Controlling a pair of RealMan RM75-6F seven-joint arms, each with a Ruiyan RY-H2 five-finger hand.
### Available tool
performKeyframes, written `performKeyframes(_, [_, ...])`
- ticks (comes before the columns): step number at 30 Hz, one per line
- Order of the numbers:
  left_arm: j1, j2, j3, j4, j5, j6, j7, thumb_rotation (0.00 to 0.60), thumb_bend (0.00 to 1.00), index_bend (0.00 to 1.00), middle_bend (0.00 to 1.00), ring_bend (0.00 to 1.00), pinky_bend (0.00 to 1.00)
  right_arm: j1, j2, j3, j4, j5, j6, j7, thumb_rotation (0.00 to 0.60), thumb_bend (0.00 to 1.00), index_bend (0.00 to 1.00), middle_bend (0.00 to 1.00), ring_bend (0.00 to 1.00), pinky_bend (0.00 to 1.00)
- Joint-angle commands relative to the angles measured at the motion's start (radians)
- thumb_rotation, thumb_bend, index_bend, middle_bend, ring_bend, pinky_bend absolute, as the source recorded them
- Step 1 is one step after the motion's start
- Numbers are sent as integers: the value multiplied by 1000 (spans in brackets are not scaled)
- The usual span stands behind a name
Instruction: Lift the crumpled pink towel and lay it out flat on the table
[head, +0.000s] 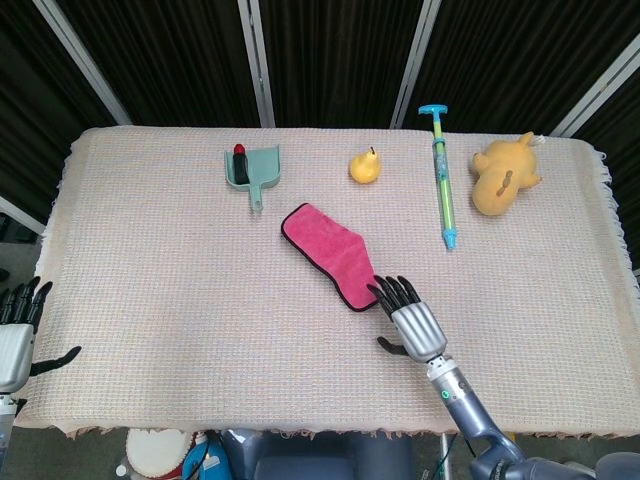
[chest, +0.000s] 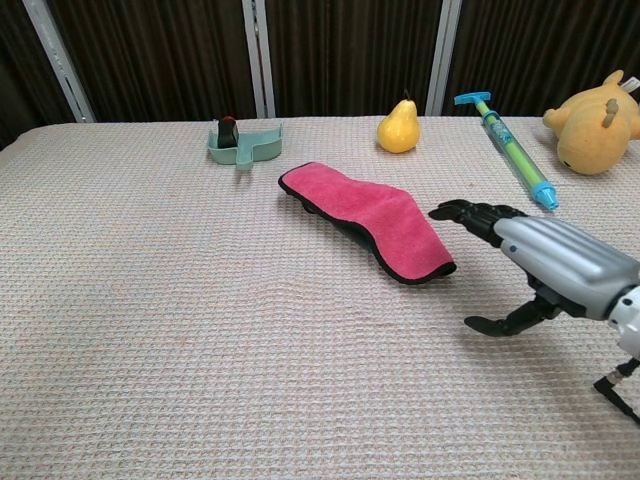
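- The table (head: 150, 300) is covered edge to edge with a pale, waffle-weave cloth, frayed at the near hem in the head view.
- The right hand (head: 408, 318) is a silver, metal-backed shell with black fingers (chest: 470, 212); the fingers are stretched forward and spread, the thumb juts out sideways, and it has hold of nothing. Its fingertips reach just to the near end of the towel; I cannot tell whether they touch it.
- The left hand (head: 14, 335) sits at the table's 8 o'clock edge, only partly in view, fingers straight and apart with nothing in them.
- The pink towel (head: 332, 255) lies near the middle of the table, folded over itself into a long, plush strip with a dark bound edge, running from 11 o'clock to 5 o'clock and humped slightly along its length.
- The yellow plush toy (head: 503, 175) is soft and lumpy, at 2 o'clock.
- The water pump toy (head: 442, 180) is a slim plastic tube in blue and green with a T-handle, just beside the plush.
- The teal dustpan (head: 254, 168) is hard plastic, at 11 o'clock, with a small red-and-black object inside.
- The yellow pear (head: 365, 166) is smooth and glossy, at 12 o'clock.
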Motion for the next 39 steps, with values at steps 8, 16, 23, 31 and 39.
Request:
performKeyframes(8, [-1,-4,0,4,2,4,3,600,0,0,0,0,0,51,-111,35,106,54,-30,-13,600,277,65,23,0,0])
performKeyframes(16, [-1,-10,-1,10,4,8,2,600,0,0,0,0,0,84,-165,67,173,91,-40,-12,600,277,65,23,0,0])
performKeyframes(23, [-2,-14,0,11,4,8,6,600,0,0,0,0,0,102,-196,79,217,102,-26,2,600,287,65,28,0,0])
performKeyframes(31, [-2,-14,0,11,2,8,10,600,0,0,0,0,0,116,-234,82,269,107,-7,19,600,447,65,35,0,0])
performKeyframes(39, [-1,-13,1,8,2,8,8,600,0,0,0,0,0,126,-261,83,309,113,8,35,600,493,73,38,0,0])
